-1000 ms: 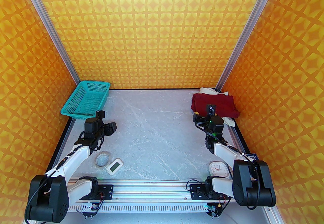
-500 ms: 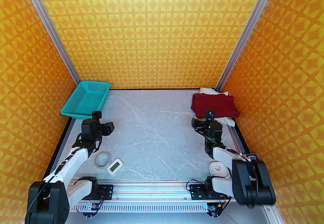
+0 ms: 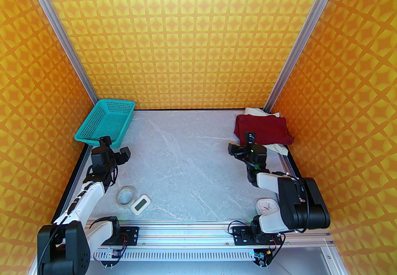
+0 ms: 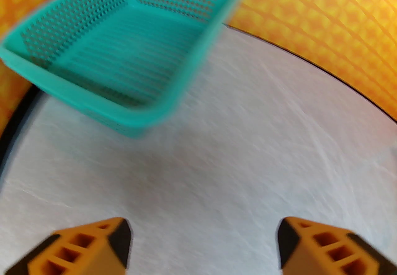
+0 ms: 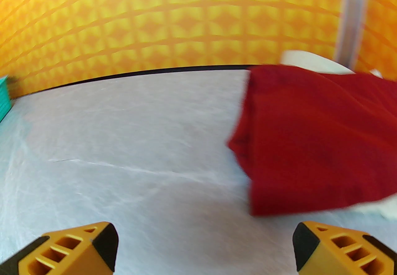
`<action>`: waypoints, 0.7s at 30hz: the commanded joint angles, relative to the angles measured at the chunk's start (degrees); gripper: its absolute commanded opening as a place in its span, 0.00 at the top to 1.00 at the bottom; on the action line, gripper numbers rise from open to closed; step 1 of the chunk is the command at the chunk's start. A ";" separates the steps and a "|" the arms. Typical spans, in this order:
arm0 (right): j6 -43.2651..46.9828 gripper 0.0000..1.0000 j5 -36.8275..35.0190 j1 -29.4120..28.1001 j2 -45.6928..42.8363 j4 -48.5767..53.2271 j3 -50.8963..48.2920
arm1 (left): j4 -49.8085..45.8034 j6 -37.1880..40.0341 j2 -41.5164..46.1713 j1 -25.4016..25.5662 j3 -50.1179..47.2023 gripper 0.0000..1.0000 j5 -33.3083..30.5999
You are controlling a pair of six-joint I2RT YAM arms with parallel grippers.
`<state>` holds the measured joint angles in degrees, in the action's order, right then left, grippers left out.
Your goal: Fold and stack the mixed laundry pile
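Observation:
The laundry pile lies at the back right corner. A folded dark red T-shirt (image 3: 263, 129) rests on a cream piece (image 3: 280, 148) that peeks out behind and in front of it. My right gripper (image 3: 239, 142) hovers just left of the shirt's near corner, open and holding nothing. In the right wrist view the red shirt (image 5: 310, 143) lies ahead to the right of the open fingers (image 5: 77, 252), and cream cloth (image 5: 310, 59) shows behind it. My left gripper (image 3: 114, 147) is open beside the teal basket (image 3: 105, 121), whose near corner (image 4: 136, 124) sits ahead of the fingertips.
A roll of clear tape (image 3: 125, 195) and a white digital timer (image 3: 140, 204) lie near the left arm's base. A white clock (image 3: 267, 207) sits by the right arm. Orange patterned walls close in the grey table (image 3: 186, 155) on three sides.
Both grippers stayed open. The left gripper swung left toward the basket. The right gripper drew back and left off the red shirt's near edge.

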<state>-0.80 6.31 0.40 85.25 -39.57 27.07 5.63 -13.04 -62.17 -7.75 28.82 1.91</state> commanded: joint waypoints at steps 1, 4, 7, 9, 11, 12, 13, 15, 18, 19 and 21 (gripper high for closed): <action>1.68 0.01 1.00 -0.14 0.74 2.46 1.22 | 7.57 4.49 0.92 -1.21 -4.23 0.14 -4.44; 1.84 0.02 -1.04 -0.87 0.24 1.62 0.36 | 14.40 6.59 -0.46 -1.31 -7.36 0.13 -4.22; 0.82 0.01 -9.52 -2.65 4.19 -18.05 -7.39 | 19.25 7.47 -0.76 -1.30 -9.61 0.12 -4.11; 0.25 0.01 -10.19 -2.63 1.44 -7.56 -4.79 | 22.86 8.32 -0.76 -1.31 -11.27 0.11 -3.55; 0.54 0.02 -9.98 -2.60 1.72 -9.64 -5.24 | 25.55 9.25 -0.76 -1.32 -12.66 0.11 -2.76; 0.79 0.02 -9.94 -2.60 2.47 -11.45 -5.66 | 27.29 9.60 -3.14 -1.30 -13.23 0.10 -2.22; 0.74 0.01 -10.03 -2.60 2.10 -10.22 -5.38 | 27.12 9.92 -3.18 -1.32 -13.04 0.10 -1.63; 0.69 0.02 -10.32 -2.65 1.74 -9.19 -5.07 | 30.75 10.99 -4.06 -1.30 -13.96 0.09 -0.58; 0.71 0.02 -10.31 -2.69 1.63 -9.26 -5.17 | 38.10 11.97 -7.04 -1.30 -15.02 0.08 0.68; 0.68 0.01 -10.11 -2.69 1.55 -9.66 -5.42 | 40.10 12.07 -8.52 -1.30 -14.91 0.08 1.39; 1.28 0.01 -8.70 -2.69 1.70 -9.48 -5.20 | 44.57 11.25 -12.32 -1.30 -14.03 0.08 3.66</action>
<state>0.05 -2.59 -2.13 88.01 -48.10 21.04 39.97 -2.76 -71.37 -8.69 14.50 1.72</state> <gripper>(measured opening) 0.985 0.922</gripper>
